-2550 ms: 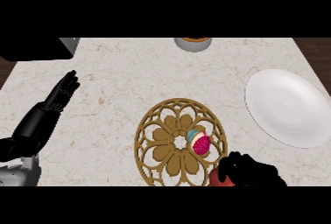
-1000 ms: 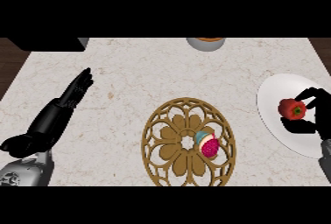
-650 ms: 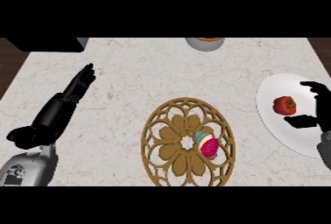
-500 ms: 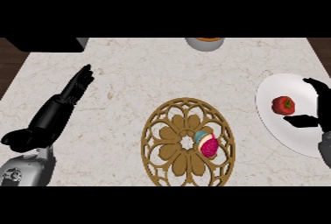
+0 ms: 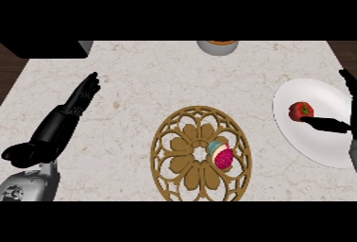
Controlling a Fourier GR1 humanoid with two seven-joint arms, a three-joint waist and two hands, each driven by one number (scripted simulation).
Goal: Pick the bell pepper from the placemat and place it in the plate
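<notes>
**Pepper on the plate, hand letting go**

Head view: the bell pepper (image 5: 301,110) sits on the white plate (image 5: 317,146), well right of the placemat (image 5: 182,160). The right hand (image 5: 326,124) is spread open beside it, one finger just under the pepper, gripping nothing. The main job looks done; only drawing the hand clear seems left. A pink-and-white item (image 5: 221,155) lies on the placemat. The left hand (image 5: 75,101) rests open, far left of the placemat.

Bell pepper (image 5: 301,110) lies in plate (image 5: 310,142), right of placemat (image 5: 182,160).
</notes>
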